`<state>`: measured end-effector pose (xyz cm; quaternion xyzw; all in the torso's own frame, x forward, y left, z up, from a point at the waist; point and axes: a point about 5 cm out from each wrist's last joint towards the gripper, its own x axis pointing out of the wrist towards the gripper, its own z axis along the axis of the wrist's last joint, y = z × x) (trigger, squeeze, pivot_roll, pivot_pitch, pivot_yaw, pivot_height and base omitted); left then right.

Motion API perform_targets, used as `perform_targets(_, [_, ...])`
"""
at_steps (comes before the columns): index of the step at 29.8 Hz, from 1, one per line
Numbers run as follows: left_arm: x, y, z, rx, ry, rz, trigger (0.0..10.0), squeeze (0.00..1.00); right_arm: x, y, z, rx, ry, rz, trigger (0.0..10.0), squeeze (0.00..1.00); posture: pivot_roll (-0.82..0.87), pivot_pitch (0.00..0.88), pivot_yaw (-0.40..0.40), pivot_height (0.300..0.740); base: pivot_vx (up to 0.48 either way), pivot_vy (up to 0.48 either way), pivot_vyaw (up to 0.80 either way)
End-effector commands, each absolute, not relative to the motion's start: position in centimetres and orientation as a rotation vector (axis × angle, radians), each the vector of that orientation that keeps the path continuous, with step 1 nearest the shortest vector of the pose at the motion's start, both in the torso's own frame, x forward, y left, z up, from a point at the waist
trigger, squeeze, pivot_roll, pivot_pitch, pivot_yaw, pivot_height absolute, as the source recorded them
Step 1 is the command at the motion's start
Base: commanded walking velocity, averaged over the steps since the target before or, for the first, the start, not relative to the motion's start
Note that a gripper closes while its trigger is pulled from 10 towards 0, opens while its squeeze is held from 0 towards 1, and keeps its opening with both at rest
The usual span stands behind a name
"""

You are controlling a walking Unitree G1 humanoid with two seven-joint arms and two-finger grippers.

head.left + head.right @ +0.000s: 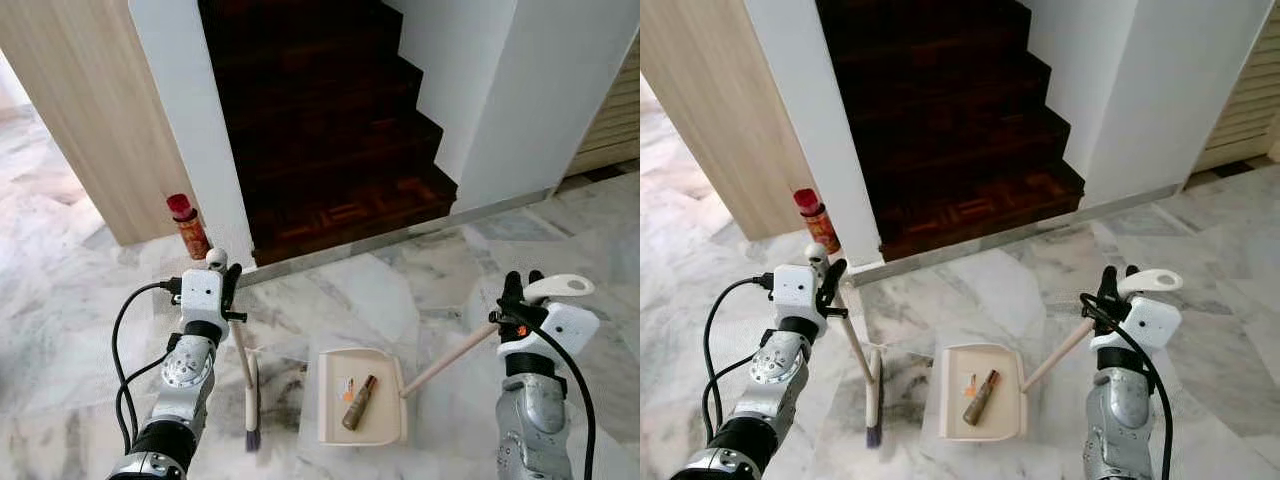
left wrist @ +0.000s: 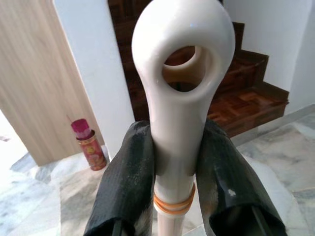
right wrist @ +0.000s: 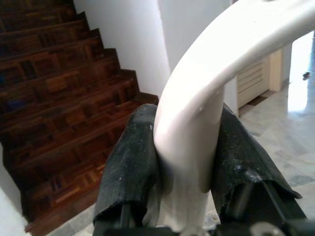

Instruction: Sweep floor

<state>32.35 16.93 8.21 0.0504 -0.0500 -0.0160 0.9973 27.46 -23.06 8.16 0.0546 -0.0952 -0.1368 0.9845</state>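
A cream dustpan (image 1: 390, 420) lies on the marble floor in front of me, with a small brown tube (image 1: 359, 402) and an orange scrap inside it. Its long wooden handle (image 1: 448, 360) rises to my right gripper (image 1: 522, 287), which is shut on the white handle end (image 3: 197, 113). My left gripper (image 1: 226, 283) is shut on the broom handle (image 2: 179, 113), just below its white looped tip. The broom's stick (image 1: 242, 352) slants down to the dark bristle head (image 1: 252, 415), which rests on the floor just left of the dustpan.
A dark wooden staircase (image 1: 330, 130) rises straight ahead between white walls. A red-capped can (image 1: 188, 226) stands by the wall's left corner, next to a light wood panel (image 1: 80, 120). Open marble floor (image 1: 60, 300) stretches to both sides.
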Motion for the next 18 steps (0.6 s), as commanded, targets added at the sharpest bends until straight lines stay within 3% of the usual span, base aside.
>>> perform_targets(1, [32.75,17.55,9.69,0.111,-0.161,-0.009,10.0,0.0,28.28,-22.82,9.38,0.132,-0.239,-0.269,10.0,0.0,-0.08,0.0,0.055,0.74,0.0,0.0,0.0])
perform_targets(8, [32.8,17.67,9.86,0.105,-0.161,0.001,10.0,0.0,28.47,-22.66,9.53,0.122,-0.242,-0.266,10.0,0.0,-0.08,0.0,0.058,0.74,0.0,0.113,0.0])
perform_targets(14, [32.76,17.58,9.84,0.104,-0.157,-0.002,10.0,0.0,28.55,-22.37,9.51,0.125,-0.24,-0.264,10.0,0.0,-0.08,0.0,0.064,0.74,0.0,0.262,0.71])
perform_targets(18, [32.83,17.45,9.9,0.102,-0.156,-0.005,10.0,0.0,28.59,-22.61,9.56,0.134,-0.242,-0.276,10.0,0.0,-0.08,0.0,0.066,0.74,0.0,0.262,0.0])
